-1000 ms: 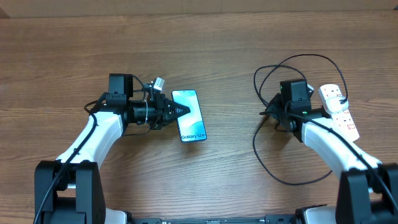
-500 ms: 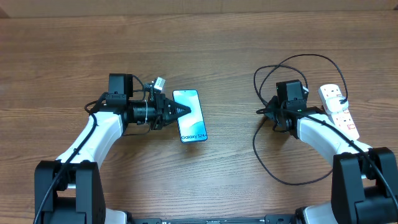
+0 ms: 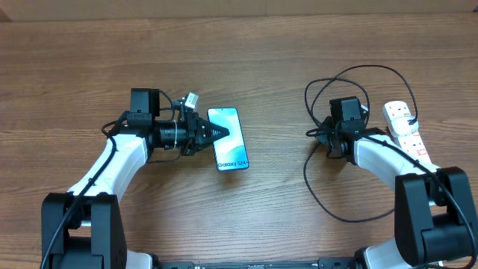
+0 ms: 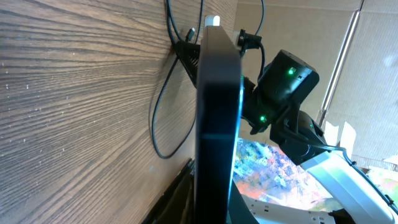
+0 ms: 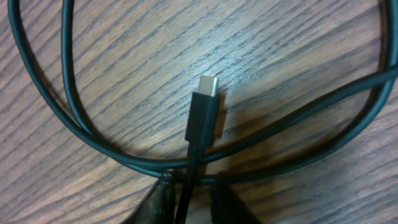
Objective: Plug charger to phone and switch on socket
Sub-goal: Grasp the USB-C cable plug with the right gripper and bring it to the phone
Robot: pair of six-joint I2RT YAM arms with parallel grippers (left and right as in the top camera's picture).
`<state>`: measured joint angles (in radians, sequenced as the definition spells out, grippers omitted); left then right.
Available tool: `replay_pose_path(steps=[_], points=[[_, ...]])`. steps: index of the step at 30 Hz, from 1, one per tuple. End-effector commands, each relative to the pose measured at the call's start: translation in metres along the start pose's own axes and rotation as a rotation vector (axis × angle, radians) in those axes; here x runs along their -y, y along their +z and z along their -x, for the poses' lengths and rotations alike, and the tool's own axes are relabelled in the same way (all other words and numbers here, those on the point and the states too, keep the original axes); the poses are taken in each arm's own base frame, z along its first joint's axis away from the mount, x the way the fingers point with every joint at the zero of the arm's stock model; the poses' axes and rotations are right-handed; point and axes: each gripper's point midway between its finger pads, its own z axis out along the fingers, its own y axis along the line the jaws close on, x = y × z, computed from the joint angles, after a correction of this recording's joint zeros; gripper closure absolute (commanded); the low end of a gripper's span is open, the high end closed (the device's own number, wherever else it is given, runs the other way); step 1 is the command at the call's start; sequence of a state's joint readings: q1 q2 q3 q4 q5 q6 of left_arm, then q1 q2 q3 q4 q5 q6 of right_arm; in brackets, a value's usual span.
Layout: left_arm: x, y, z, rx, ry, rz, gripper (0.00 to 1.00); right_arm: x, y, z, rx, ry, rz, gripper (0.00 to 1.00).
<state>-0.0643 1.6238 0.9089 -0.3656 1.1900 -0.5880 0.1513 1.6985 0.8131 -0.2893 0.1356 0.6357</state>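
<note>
The phone (image 3: 228,139) is held left of centre above the table, its light blue screen facing up. My left gripper (image 3: 221,133) is shut on its left edge. In the left wrist view the phone (image 4: 217,118) shows edge-on between the fingers. The charger (image 3: 351,72) is a thin black cable looped at the right. Its plug tip (image 5: 208,84) rests on the wood. My right gripper (image 3: 323,136) straddles the cable just behind the plug (image 5: 204,118), its fingers (image 5: 165,196) nearly closed with a thin gap still showing. The white socket (image 3: 407,128) lies at the far right.
Cable loops (image 3: 328,202) spread over the table around and in front of my right gripper. The charger's black plug lies on the wood under my right gripper. Two cable strands (image 5: 68,93) cross in front of the right fingers. The right arm (image 4: 283,81) shows beyond the phone in the left wrist view.
My right gripper has lowered toward the cable and its fingers have narrowed around it. The left gripper and the phone have not moved.
</note>
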Motion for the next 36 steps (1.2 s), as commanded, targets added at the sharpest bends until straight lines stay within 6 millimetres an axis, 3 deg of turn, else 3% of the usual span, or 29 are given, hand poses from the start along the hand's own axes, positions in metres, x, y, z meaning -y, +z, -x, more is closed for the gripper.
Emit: replay_pose_path(steps=[1, 5, 11, 17, 22, 25, 29, 36], points=[[0.01, 0.0, -0.003, -0.024, 0.019, -0.044, 0.96, -0.002, 0.005, -0.004, -0.026, -0.01, 0.007, 0.87], [0.01, 0.0, -0.003, -0.024, 0.019, -0.044, 0.96, -0.005, 0.002, 0.0, -0.021, -0.015, 0.014, 0.96], [0.011, 0.0, -0.003, -0.027, 0.011, -0.048, 0.96, -0.014, -0.021, 0.014, -0.001, -0.014, 0.03, 0.96], [0.022, -0.001, -0.005, -0.051, 0.036, -0.104, 0.96, -0.024, -0.068, 0.031, 0.022, -0.017, 0.063, 0.96], [0.037, -0.003, -0.003, -0.059, 0.133, -0.167, 0.96, -0.049, -0.115, 0.017, -0.046, -0.182, 0.252, 0.96], [0.04, -0.003, 0.0, -0.053, 0.148, -0.173, 0.96, -0.066, -0.151, -0.009, -0.134, -0.276, 0.431, 0.96], [0.051, -0.005, 0.004, -0.053, 0.199, -0.21, 0.96, -0.076, -0.204, -0.067, -0.336, -0.443, 0.684, 0.96], [0.082, -0.013, 0.006, -0.088, 0.308, -0.303, 0.96, -0.053, -0.233, -0.136, -0.532, -0.603, 0.678, 0.96]])
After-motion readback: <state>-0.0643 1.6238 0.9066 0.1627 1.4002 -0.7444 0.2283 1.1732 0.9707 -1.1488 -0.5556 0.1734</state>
